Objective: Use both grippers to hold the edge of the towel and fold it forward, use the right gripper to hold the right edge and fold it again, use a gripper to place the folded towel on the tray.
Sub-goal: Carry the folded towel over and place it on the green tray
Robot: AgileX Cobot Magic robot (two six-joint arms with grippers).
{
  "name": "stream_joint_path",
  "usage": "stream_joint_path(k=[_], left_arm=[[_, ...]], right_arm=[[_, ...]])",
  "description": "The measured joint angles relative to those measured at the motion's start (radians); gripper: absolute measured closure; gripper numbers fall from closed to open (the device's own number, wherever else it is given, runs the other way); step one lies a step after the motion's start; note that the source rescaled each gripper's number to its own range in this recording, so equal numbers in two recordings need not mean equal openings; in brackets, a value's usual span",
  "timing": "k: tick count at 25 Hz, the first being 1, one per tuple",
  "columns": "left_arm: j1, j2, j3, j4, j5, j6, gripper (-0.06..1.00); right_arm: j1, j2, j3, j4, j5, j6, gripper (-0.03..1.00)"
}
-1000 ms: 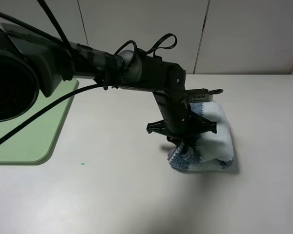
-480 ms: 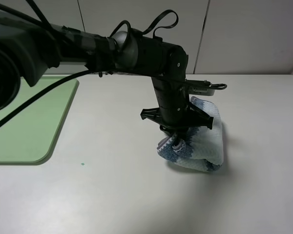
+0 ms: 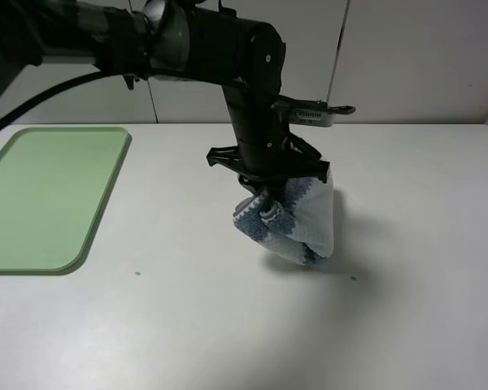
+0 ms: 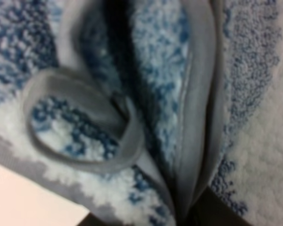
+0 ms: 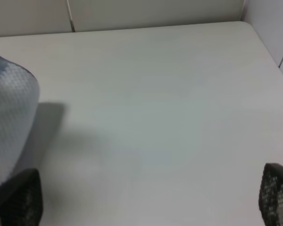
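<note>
One claw, the left claw, is pinched onto the folded towel at frame centre, holding it bunched and hanging just above the bench. Right claw fingers stand spread wide, holding nothing. Tray lies far left, well apart.

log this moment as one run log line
phase: carrying towel to tray | left gripper: shut on folded towel, lifted off table | right gripper: open, empty | tray: empty

matte-black bulky left arm, looping black cables, silver bracket at wrist, textured black fingertips.
</note>
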Motion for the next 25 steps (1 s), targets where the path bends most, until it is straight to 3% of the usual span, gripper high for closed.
stream_joint_path(k=[14,25], left_arm=[[0.132,-0.118,0.066,0.009,0.060,0.086,0.78],[0.283,-0.315,0.325,0.051,-0.020,0.092,0.78]], right_arm=[[0.000,0.000,0.000,0.000,0.000,0.000,-0.03],[0.000,0.000,0.000,0.000,0.000,0.000,-0.03]])
